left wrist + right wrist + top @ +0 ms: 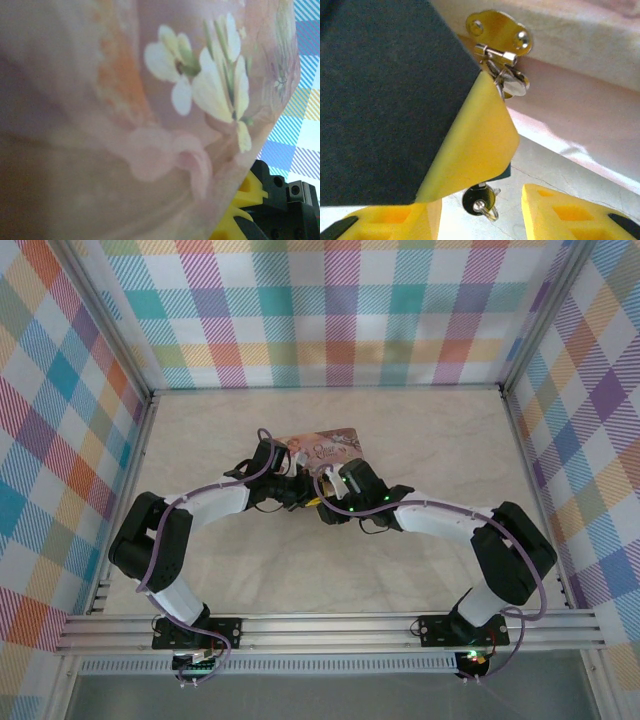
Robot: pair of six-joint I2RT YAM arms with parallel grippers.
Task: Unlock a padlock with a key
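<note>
Pink tin box (325,447): one, lying on the table (430,440) at mid depth, printed with pale flowers; very close before the left wrist camera.
Arms: two, bent inward and meeting at the near side of the tin.
Left gripper (292,492): one, at the tin's near left edge; fingers most likely closed on something thin; cannot tell what is pinched.
Right gripper (325,506): one, just beside the left one, at the front of the tin.
Right fingers (470,150): two, yellow, one low at the left, the other low at the right; spread apart, bare table seen in the gap, nothing pinched between them.
Hasp (500,30): one brass-coloured plate on the tin's front wall, with two rivets and one small silver bar across it; silver pieces hanging below.
Padlock (504,174): one, under the hasp, mostly hidden behind the left gripper's finger; a dark bluish corner seen below the finger's edge.
Key (479,199): one, dark round head with one small metal ring, just under the padlock's corner, between the two fingers; blade hidden, so cannot tell if in the lock.
</note>
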